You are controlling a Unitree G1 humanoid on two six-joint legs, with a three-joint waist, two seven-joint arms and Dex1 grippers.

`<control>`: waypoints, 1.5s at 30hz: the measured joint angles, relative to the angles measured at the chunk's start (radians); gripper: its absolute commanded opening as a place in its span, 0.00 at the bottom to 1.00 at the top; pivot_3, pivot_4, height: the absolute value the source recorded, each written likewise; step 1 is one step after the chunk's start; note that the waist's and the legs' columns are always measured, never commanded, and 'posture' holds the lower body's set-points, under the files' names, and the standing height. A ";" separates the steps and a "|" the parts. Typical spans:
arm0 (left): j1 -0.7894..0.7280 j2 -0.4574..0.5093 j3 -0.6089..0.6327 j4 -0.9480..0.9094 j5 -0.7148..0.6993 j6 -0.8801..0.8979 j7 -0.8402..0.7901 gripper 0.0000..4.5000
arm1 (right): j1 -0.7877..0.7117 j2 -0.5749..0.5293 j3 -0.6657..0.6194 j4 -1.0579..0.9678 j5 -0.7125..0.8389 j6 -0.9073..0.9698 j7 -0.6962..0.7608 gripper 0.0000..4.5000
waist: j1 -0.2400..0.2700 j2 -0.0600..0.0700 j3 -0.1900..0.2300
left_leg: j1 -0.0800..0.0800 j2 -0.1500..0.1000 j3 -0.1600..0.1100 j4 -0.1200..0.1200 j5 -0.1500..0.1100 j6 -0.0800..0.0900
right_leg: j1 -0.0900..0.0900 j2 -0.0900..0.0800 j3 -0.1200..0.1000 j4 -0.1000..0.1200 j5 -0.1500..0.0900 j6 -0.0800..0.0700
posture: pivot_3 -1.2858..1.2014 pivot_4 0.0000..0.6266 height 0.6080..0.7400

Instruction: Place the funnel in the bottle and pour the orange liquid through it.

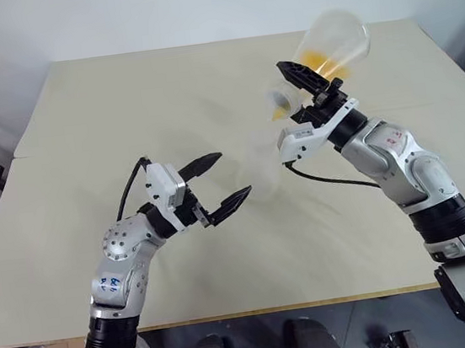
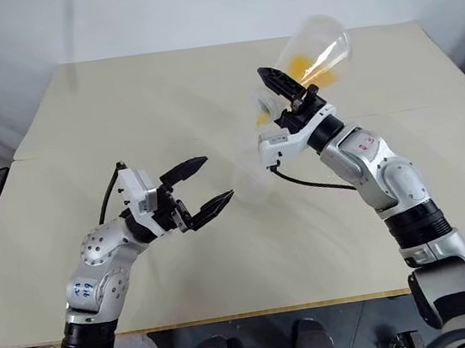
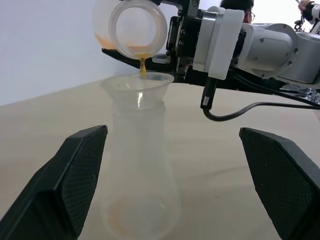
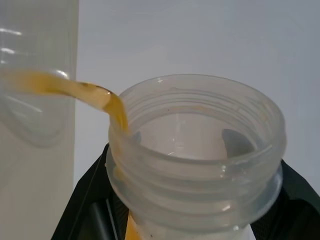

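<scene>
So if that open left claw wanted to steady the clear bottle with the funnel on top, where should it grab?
Probably the bottle at its straight neck, below the funnel, coming in level from the side. The left gripper already has a finger on each side. The neck is narrow and upright, and liquid is falling into the top.

From my head cameras the bottle (image 1: pixel 262 170) at mid-frame is a faint clear smear against the counter (image 1: pixel 121 94), and I cannot make out the funnel (image 3: pixel 137 82) there. My right gripper's (image 1: pixel 303 89) hold on the tilted flask (image 1: pixel 331 43) is partly hidden behind its neck.
</scene>
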 measured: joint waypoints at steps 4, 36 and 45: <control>0.000 -0.002 -0.001 0.000 0.000 -0.004 0.001 1.00 | -0.010 0.000 0.001 0.003 -0.011 -0.008 -0.010 0.55 | 0.000 0.000 0.000 | 0.000 0.000 0.000 0.000 0.000 0.000 | 0.000 0.000 0.000 0.000 0.000 0.000 | 0.52 0.24 1.00; 0.000 -0.011 -0.006 0.001 0.007 -0.028 0.021 1.00 | -0.019 0.001 0.038 0.038 -0.073 -0.044 -0.066 0.55 | 0.000 0.000 0.000 | 0.000 0.000 0.000 0.000 0.000 0.000 | 0.000 0.000 0.000 0.000 0.000 0.000 | 0.52 0.24 1.00; 0.000 -0.014 -0.006 0.012 0.009 -0.046 0.031 1.00 | -0.019 0.001 0.038 0.038 -0.077 -0.044 -0.081 0.55 | 0.000 0.000 0.000 | 0.000 0.000 0.000 0.000 0.000 0.000 | 0.000 0.000 0.000 0.000 0.000 0.000 | 0.52 0.24 1.00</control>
